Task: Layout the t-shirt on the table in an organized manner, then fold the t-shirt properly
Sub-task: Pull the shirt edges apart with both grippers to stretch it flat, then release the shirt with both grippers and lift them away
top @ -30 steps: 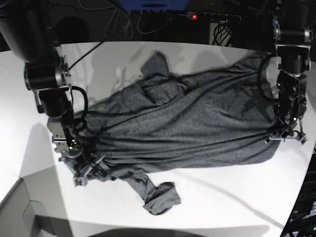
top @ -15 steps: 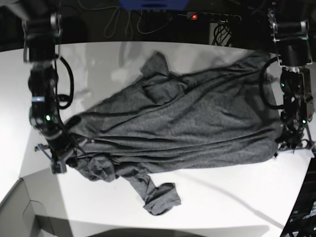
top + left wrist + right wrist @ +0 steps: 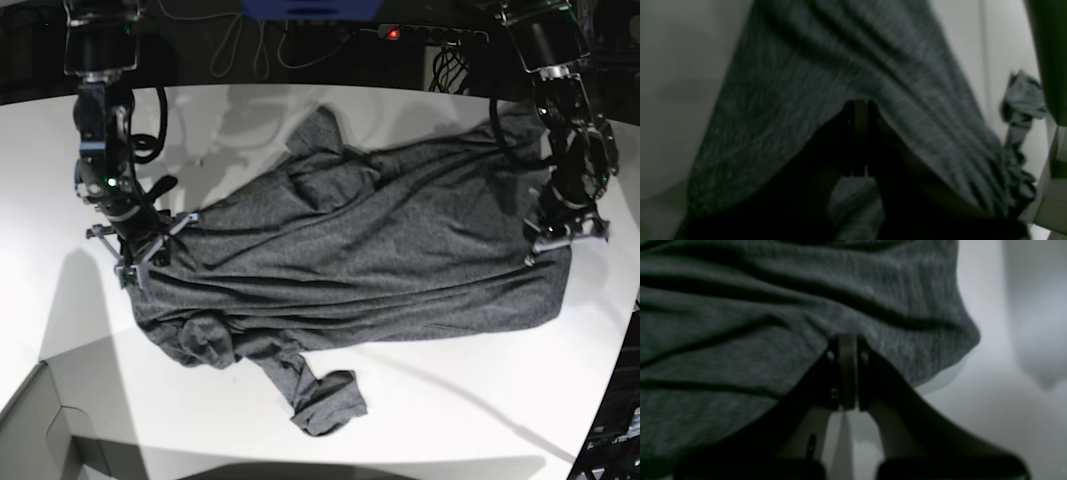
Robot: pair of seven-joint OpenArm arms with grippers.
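While you watch the base view, your right gripper is clamped on the t-shirt at its left edge; cloth spreads wrinkled across the white table to your left gripper, clenched on the right edge.

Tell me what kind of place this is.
Probably a robotics lab bench: two black robot arms work a dark charcoal heather-grey t-shirt on a large plain white table, with loose cables and a power strip with a red light behind.
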